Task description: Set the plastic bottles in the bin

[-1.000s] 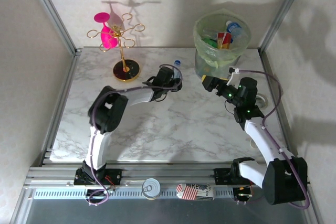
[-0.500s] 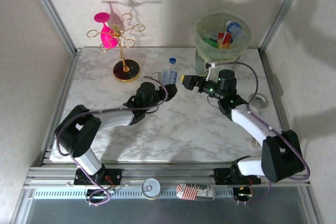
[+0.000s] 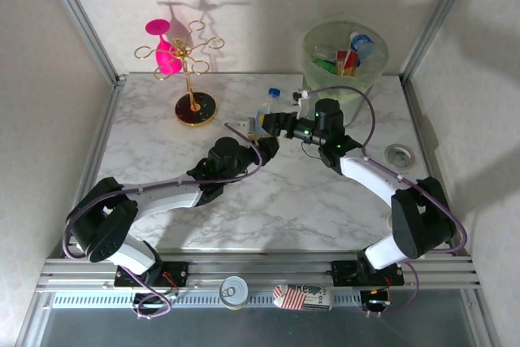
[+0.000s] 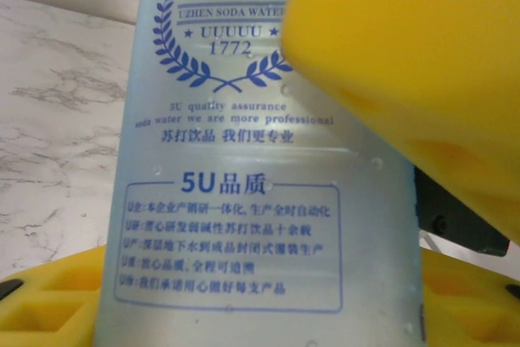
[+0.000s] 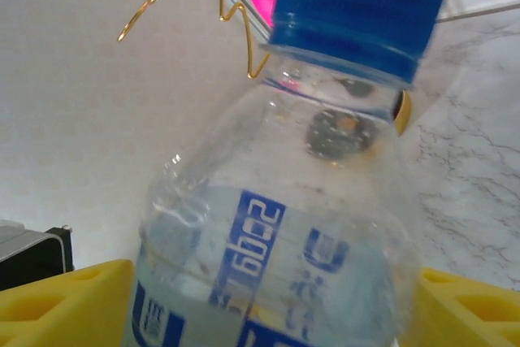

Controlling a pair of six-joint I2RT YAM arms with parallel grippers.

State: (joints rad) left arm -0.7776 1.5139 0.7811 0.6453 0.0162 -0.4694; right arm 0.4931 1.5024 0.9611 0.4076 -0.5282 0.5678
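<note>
The right end effector point(image 5: 272, 306) has swung from the bin point(image 3: 370, 75) to straddle the bottle point(image 3: 265, 111) pinched by the left end effector point(image 4: 268, 201); probably a handover, though I cannot tell whether it grips yet

both arms extended forward and inward; left gripper point(image 3: 258, 137) clamped on a bottle point(image 3: 266, 108); right gripper point(image 3: 273, 123) facing it, fingers point(image 5: 73, 302) either side, grip unconfirmed
</note>
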